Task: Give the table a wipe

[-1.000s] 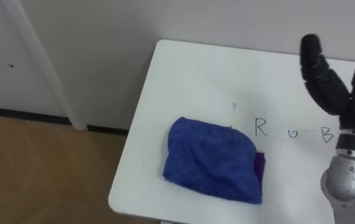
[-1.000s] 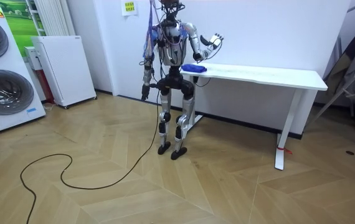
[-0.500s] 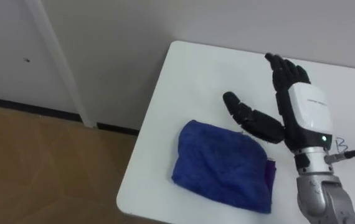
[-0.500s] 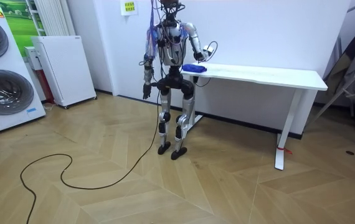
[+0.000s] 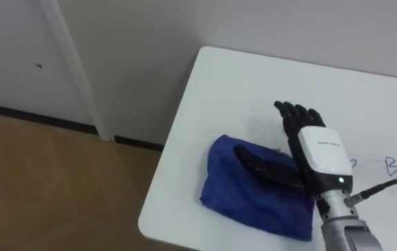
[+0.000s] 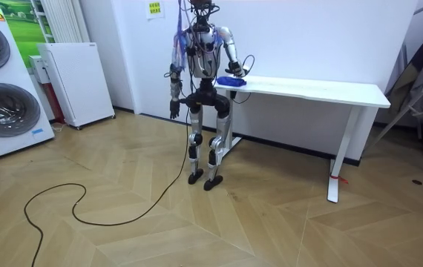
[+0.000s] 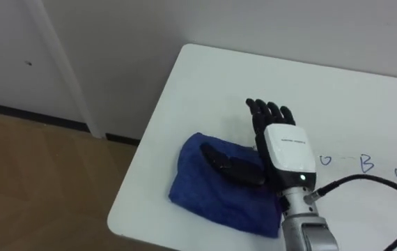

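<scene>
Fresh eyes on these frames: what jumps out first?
The right robot hand, fingers straight, lies open over the blue cloth near the left edge of the white table, with its thumb across the cloth. Just right of it, handwritten letters mark the tabletop. In the room view the robot stands at that end of the table, its left robot hand hanging at its side.

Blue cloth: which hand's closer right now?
Right. The right hand is open over the cloth, at its right side, thumb across it. The left hand hangs by the robot's side, away from the table.
</scene>
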`<state>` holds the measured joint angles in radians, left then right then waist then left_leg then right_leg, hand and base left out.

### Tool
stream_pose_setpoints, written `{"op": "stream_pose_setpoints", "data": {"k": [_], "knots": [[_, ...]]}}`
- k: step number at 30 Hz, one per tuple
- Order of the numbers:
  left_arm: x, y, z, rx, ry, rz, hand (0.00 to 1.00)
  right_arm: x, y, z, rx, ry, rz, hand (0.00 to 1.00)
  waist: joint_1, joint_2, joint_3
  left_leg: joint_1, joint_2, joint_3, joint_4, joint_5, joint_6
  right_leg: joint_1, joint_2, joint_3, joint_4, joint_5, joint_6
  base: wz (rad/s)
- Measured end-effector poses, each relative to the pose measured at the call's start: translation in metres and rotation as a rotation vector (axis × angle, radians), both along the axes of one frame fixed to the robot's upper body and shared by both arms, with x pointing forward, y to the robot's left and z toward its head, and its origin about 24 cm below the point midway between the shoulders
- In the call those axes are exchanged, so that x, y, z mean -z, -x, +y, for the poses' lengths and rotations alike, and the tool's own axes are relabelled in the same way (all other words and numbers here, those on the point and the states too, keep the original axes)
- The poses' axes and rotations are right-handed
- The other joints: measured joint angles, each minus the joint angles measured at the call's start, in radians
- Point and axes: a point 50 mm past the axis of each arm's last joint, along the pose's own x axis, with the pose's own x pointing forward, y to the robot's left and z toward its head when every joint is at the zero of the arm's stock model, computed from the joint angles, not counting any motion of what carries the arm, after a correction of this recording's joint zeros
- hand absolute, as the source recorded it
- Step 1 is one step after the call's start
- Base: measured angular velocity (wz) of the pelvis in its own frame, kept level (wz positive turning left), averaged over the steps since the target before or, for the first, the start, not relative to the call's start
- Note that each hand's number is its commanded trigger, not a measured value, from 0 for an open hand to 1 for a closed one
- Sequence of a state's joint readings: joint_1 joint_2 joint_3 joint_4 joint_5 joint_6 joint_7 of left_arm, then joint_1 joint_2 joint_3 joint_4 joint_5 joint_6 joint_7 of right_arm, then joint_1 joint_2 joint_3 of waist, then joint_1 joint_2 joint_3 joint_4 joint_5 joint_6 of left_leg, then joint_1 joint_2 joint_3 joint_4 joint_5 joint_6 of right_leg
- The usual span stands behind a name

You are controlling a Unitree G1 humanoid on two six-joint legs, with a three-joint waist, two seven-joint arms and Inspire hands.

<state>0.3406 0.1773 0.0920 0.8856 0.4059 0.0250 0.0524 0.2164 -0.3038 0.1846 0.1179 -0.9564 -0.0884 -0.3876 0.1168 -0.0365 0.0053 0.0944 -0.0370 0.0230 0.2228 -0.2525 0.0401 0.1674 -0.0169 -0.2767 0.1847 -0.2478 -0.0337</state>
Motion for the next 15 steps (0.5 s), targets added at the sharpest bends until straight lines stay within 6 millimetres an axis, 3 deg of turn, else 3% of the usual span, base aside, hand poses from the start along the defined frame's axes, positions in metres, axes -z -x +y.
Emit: {"op": "stream_pose_setpoints", "data": {"k": [7, 15], "knots": [[0.002, -0.001, -0.004, 0.025, 0.008, 0.012, 0.00, 0.016, 0.013, 0.004, -0.019, 0.022, 0.076, 0.00, -0.005, 0.008, -0.0087, 0.006, -0.001, 0.001, 0.000, 0.001, 0.001, 0.007, 0.000, 0.000, -0.001, 0.000, 0.000, 0.00], [0.005, -0.004, -0.010, 0.059, 0.056, 0.037, 0.00, 0.028, 0.019, 0.008, -0.028, 0.013, 0.152, 0.00, -0.003, 0.010, -0.0051, 0.003, -0.001, 0.003, 0.006, 0.004, 0.007, 0.007, -0.002, -0.001, 0.000, 0.000, 0.000, 0.00]]}}
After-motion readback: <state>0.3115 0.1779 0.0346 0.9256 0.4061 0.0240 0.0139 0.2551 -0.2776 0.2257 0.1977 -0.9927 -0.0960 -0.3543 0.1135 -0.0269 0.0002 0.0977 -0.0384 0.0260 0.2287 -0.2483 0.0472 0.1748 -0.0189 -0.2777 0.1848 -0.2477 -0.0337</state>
